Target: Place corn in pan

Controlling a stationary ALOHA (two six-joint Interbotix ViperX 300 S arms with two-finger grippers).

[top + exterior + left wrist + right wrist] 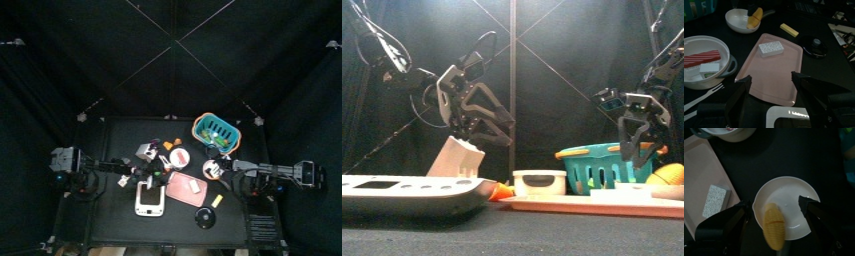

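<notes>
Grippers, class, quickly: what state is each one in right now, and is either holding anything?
Left tool: open, empty, above the pink tray.
Right tool: open, empty, over the corn in the white bowl.

— What is seen around the workspace?
— A small black table is enclosed by black curtains at the back and sides.
— And on the back wall?
— Thin cords are strung crosswise behind the table.
</notes>
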